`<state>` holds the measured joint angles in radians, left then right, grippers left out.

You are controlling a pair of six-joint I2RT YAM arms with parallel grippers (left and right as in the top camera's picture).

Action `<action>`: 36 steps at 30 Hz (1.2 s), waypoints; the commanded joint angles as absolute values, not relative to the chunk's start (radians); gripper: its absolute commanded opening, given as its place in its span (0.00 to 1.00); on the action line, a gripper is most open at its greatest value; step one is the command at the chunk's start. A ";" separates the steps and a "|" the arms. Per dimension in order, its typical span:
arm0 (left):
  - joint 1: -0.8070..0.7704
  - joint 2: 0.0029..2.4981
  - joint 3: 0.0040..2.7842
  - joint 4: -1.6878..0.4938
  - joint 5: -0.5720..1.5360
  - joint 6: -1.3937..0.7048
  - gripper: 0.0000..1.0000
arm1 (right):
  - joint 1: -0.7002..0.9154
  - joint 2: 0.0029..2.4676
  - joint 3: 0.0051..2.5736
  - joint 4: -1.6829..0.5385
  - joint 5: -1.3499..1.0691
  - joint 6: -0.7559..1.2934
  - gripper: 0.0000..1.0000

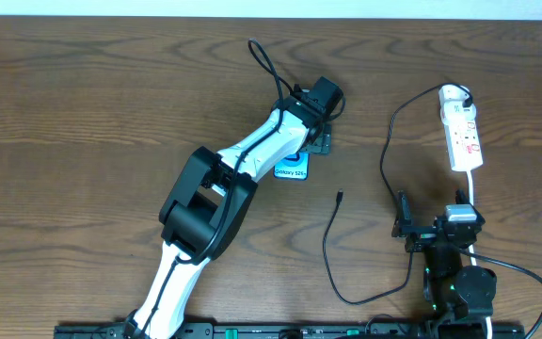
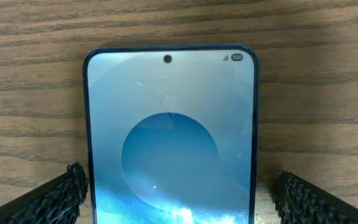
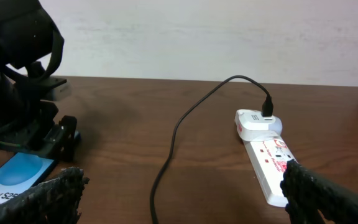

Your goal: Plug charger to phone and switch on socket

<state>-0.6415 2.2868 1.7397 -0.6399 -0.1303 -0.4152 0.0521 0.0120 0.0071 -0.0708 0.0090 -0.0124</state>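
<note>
Two black ribbed fingers [image 2: 58, 198] of the left gripper [image 2: 180, 196] stand wide apart with nothing clamped between them. They straddle the upper part of the phone [image 2: 169, 137], a slim rectangular handset with a bright blue-cyan screen and a dark edge. The phone lies flat, screen up, on the brown wooden table [image 1: 83, 113]. One finger is just beside the phone's edge, though whether it touches cannot be told. The other is set off, with a strip of wood showing between.

From overhead, the white-and-black left arm reaches diagonally to mid-table, and its gripper head covers all of the phone but the dark-lettered bottom end.

Right of the phone and apart from it lies the small black plug [image 1: 340, 197] of the charger [image 1: 325, 240], a thin black cable. It loops toward the near edge, then climbs past the right gripper [image 1: 433, 218] to the socket [image 1: 462, 132].

That gripper is spread wide and holds nothing. In its wrist view the cable runs across the table between its fingers.

The socket is a narrow white power strip with red markings. It lies at the far right, beyond the right gripper, with a black plug in its far end and a white cord [image 1: 473, 188] at its near end.
</note>
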 commanded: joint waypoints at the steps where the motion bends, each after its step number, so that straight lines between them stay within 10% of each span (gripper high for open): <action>1: -0.636 2.321 1.732 -0.670 -0.142 -0.405 0.96 | 0.059 0.007 0.006 -0.075 0.017 -0.023 0.99; 8: -0.636 2.321 1.732 -0.710 -0.142 -0.408 0.78 | 0.059 0.007 0.006 -0.075 0.017 -0.023 0.99; 36: -0.636 2.321 1.732 -0.954 0.060 -0.548 0.76 | 0.059 0.007 0.006 -0.075 0.017 -0.023 0.99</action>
